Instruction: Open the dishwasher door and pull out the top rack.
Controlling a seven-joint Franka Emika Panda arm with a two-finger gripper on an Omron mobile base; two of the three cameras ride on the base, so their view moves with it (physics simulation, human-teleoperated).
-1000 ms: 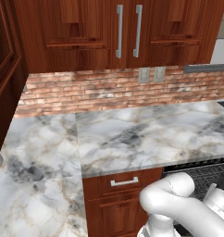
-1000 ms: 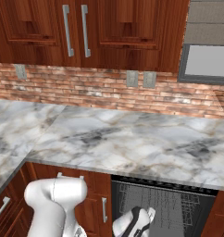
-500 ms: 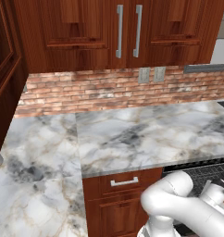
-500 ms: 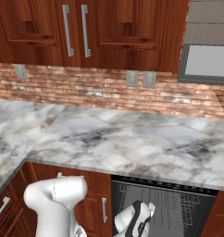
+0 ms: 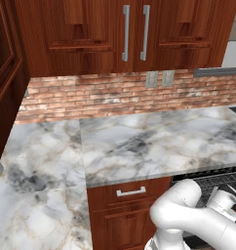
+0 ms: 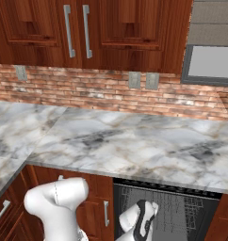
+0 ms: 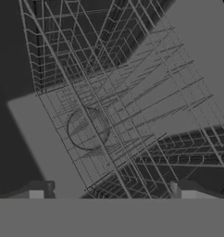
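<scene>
Under the counter the dishwasher stands uncovered; its black door is out of view. In the dark cavity sits the top rack (image 6: 179,210), a grey wire grid just below the counter edge, also seen as the top rack (image 5: 215,184) from the left. My hand (image 6: 143,220) hangs in front of the cavity's left part. In the hand view my gripper (image 7: 109,190) is open, its fingertips (image 7: 37,190) wide apart with nothing between them, facing tilted layers of thin wire rods (image 7: 118,97). I cannot tell which rack those rods belong to.
A marble counter (image 6: 134,141) runs above the dishwasher, with a brick backsplash (image 6: 101,89) and wooden wall cabinets (image 6: 87,28) behind. A reddish-brown drawer front (image 5: 129,193) with a small silver handle sits left of the cavity. A round disc (image 7: 88,128) shows behind the wires.
My hand has crept a little up and to the right, closer to the dishwasher cavity. The counter and cabinets have not shifted.
</scene>
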